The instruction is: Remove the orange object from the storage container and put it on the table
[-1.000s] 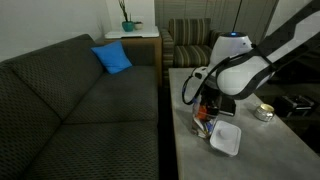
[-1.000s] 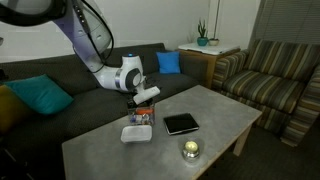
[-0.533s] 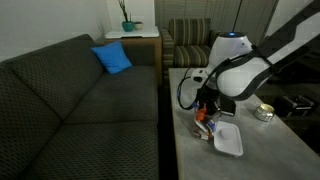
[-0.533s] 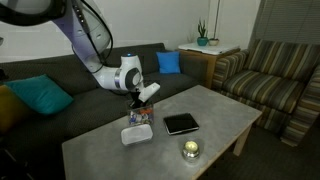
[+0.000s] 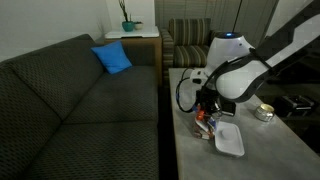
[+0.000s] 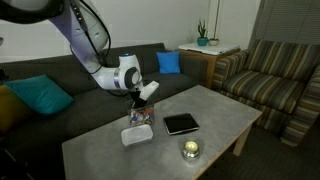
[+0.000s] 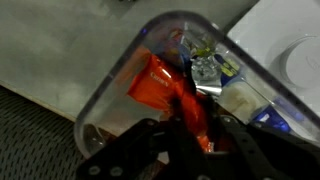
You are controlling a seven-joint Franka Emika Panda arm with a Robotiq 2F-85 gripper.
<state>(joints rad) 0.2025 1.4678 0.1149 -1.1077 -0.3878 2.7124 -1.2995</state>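
Observation:
The storage container (image 7: pixel 108 88), a small clear plastic box, stands on the grey table (image 5: pixel 190 155) near the edge by the sofa. In the wrist view it holds the orange object (image 7: pixel 158 84), a crinkled orange-red wrapper, beside some silver, white and blue items. My gripper (image 7: pixel 196 128) reaches down into the box, and its black fingers are pinched on the lower end of the orange object. In both exterior views the gripper (image 5: pixel 207 108) (image 6: pixel 138 106) stands right over the container (image 5: pixel 204 122) (image 6: pixel 140 118) and hides only part of its inside.
A flat white lid (image 5: pixel 230 140) (image 6: pixel 136 134) lies right next to the container. A black tablet (image 6: pixel 181 124) and a round metal tin (image 6: pixel 190 150) (image 5: pixel 264 112) rest further along the table. The dark sofa (image 5: pixel 80 110) with a blue cushion (image 5: pixel 112 58) runs along one side.
The fingers have come together from wide open onto the orange object inside the box. The arm has sunk slightly and the white lid has shifted a little.

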